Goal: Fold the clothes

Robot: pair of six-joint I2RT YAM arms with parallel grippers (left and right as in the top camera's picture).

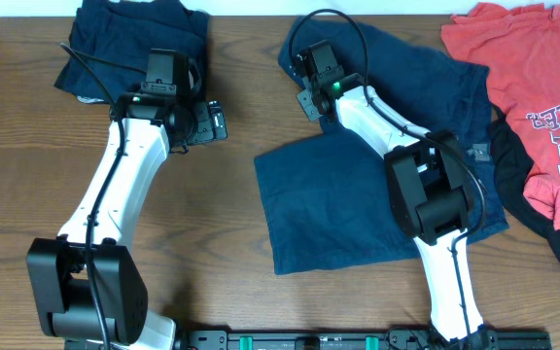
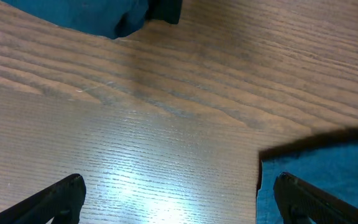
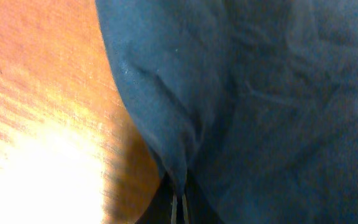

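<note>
Navy shorts (image 1: 338, 209) pinched at edge by outstretched right gripper (image 3: 180, 208); left gripper (image 2: 179, 205) hovers, spread wide.

wooden table (image 1: 251, 97), grained with a glossy sheen; navy shorts (image 1: 329, 209), centre, matt creased cloth; coral-red t-shirt (image 1: 513, 58), upper right, soft matt cloth; arm casings (image 1: 129, 175), smooth white plastic.

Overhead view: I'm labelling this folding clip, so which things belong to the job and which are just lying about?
Job: spread dark navy fabric shorts; folded navy cloth pile; coral-red lettered T-shirt; black cloth garment.
Lying about: brown wooden table; black rail at front edge.
</note>
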